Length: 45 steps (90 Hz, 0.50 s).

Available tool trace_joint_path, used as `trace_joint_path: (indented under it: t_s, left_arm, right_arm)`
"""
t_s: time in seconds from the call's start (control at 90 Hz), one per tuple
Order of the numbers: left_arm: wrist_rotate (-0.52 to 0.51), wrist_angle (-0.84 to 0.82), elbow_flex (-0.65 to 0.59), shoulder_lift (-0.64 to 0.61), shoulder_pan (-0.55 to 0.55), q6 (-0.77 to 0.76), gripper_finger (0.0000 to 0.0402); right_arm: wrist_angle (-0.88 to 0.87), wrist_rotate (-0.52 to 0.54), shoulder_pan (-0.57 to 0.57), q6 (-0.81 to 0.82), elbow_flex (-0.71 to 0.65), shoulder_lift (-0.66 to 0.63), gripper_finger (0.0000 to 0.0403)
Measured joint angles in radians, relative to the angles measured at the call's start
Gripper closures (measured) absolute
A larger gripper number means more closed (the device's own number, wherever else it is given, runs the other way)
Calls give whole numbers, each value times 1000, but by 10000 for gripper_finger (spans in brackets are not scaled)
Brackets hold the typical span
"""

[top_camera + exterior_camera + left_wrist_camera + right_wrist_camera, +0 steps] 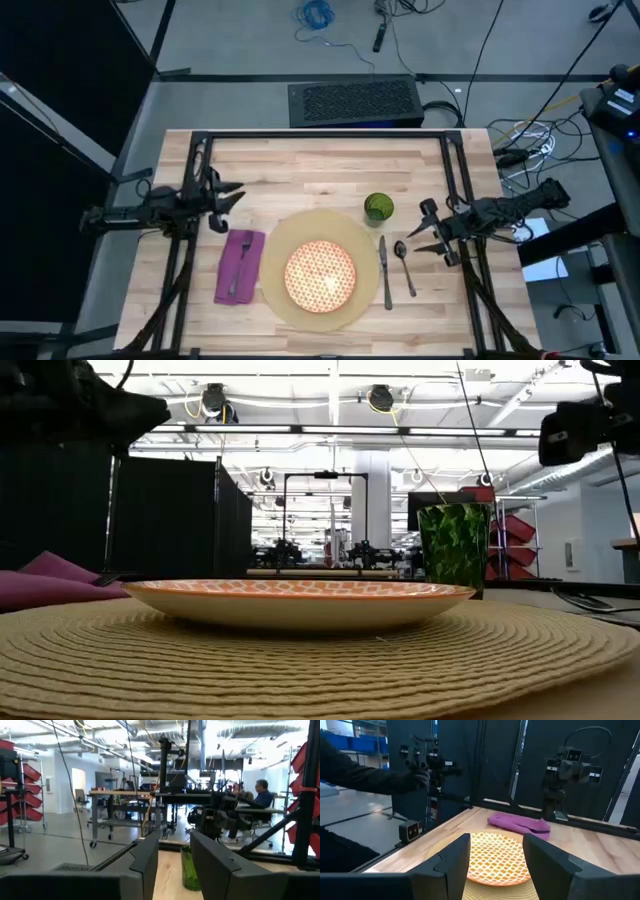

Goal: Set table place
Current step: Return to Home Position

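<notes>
Pale butcher-block wooden table (300, 165) shows bare planks across its 12 o'clock half. At its 6 o'clock edge lies the large round tan mat (275, 250), bearing a red-lattice plate (320, 275). A green cup (378, 207) stands at the mat's 1 o'clock, and a silver knife (385, 270) lies at 3. The left gripper (232, 203) hovers near the table's 9 o'clock edge and the right gripper (420, 228) near 3, both with fingers apart.

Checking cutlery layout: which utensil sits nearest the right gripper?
The spoon, outermost on the right, just past the knife; the fork lies on the purple napkin across the mat.
</notes>
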Motion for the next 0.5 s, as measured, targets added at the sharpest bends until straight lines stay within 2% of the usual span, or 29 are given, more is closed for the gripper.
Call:
trace_joint_path:
  t_s: [0.111, 0.278, 0.5]
  left_arm:
    - [2, -10, 0, 0, 0, -7, 302]
    - [3, -29, 0, 0, 0, -103, 302]
    - [4, -42, 0, 0, 0, -106, 302]
  right_arm:
    - [-1, 1, 0, 28, 0, 0, 234]
    - [-1, 1, 0, 121, 0, 1, 234]
    - [-1, 1, 0, 141, 0, 1, 234]
